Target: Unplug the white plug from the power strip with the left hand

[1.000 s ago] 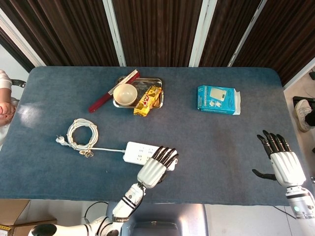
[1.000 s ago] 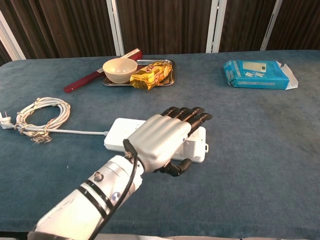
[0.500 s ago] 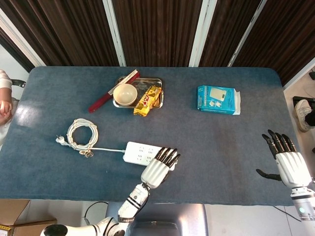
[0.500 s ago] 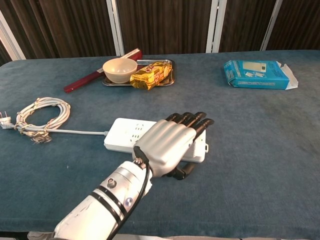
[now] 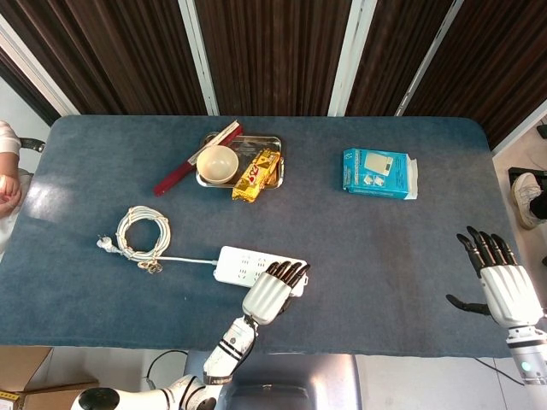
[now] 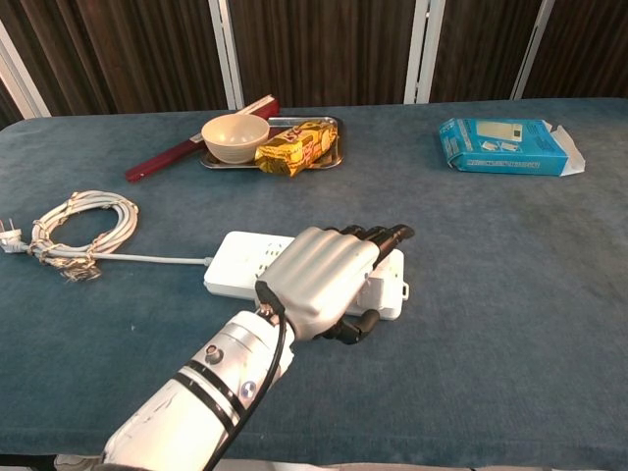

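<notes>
**Left hand lies over the plug end of the power strip**

Your left hand (image 6: 324, 280) sits on top of the right end of the white power strip (image 6: 245, 261), palm down. Its dark fingers (image 6: 388, 235) bend over the far edge, and the thumb curls in at the near edge. You cannot clearly see the white plug in the strip in either view, because the hand hides part of that end, so you cannot tell if the fingers have hold of it.

From the chest view you can see the thumb tucked low by the strip's side. From the head view (image 5: 272, 290) you only see the back of the hand and the fingertips.

Only the head view shows your right hand (image 5: 504, 286). It hangs near the right edge of the table (image 5: 385, 248), well apart from everything, with its fingers straight and spread and nothing in it.

A white cord (image 6: 128, 258) runs left from the strip to a coil (image 6: 83, 221). Farther back sits a metal tray (image 5: 267, 142) with a bowl (image 5: 217, 163) and a yellow snack pack (image 5: 257, 173). A red stick (image 5: 192, 160) leans by the tray, and a blue box (image 5: 376, 173) lies off to the right.
</notes>
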Motion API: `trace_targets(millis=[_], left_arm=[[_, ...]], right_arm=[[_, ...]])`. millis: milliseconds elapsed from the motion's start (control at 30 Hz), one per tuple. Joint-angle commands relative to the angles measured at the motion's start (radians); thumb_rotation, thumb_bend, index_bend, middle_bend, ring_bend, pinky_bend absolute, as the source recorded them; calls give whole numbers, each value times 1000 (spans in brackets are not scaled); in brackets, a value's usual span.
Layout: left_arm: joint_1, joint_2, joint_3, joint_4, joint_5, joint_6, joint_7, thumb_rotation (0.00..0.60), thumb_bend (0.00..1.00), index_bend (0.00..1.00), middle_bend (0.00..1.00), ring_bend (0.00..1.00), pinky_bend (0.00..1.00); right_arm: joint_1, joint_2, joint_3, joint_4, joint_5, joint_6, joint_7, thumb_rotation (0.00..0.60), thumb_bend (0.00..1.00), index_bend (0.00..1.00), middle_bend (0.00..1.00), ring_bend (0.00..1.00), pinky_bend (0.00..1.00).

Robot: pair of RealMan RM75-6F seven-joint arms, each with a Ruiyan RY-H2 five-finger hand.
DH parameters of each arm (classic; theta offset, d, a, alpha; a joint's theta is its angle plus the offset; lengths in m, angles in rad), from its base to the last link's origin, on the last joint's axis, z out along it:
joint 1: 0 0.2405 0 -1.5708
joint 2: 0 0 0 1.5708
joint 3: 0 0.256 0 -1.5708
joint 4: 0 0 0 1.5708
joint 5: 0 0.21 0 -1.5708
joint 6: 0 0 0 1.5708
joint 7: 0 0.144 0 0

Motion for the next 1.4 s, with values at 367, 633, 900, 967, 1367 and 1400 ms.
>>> trace_targets(millis=[367, 633, 900, 967, 1367, 1400], left_arm=[[-8, 0, 4, -20, -25, 6, -75, 600, 382, 142, 211, 179, 314], [1, 0, 18, -11, 2, 37, -159, 600, 456, 298, 351, 275, 373], [10, 39, 12, -80, 1, 38, -193, 600, 501, 337, 392, 300, 408], [17, 55, 13, -112, -9, 29, -194, 600, 509, 339, 396, 301, 410], [38, 116, 23, -178, 4, 55, -180, 600, 518, 343, 404, 302, 413], [40, 119, 26, -181, 10, 62, -184, 600, 518, 343, 403, 302, 413]], right_arm=[[-3, 5, -4, -2, -4, 4, -2, 600, 209, 0, 0, 0, 0], [2, 4, -8, -9, -12, -5, -14, 600, 208, 0, 0, 0, 0], [21, -3, -11, -13, -40, -16, -45, 600, 208, 0, 0, 0, 0], [36, -13, -9, -9, -59, -23, -62, 600, 208, 0, 0, 0, 0], [256, -188, -6, 109, -235, -202, -139, 600, 333, 0, 17, 0, 0], [281, -217, -10, 134, -256, -216, -121, 600, 360, 4, 28, 0, 0]])
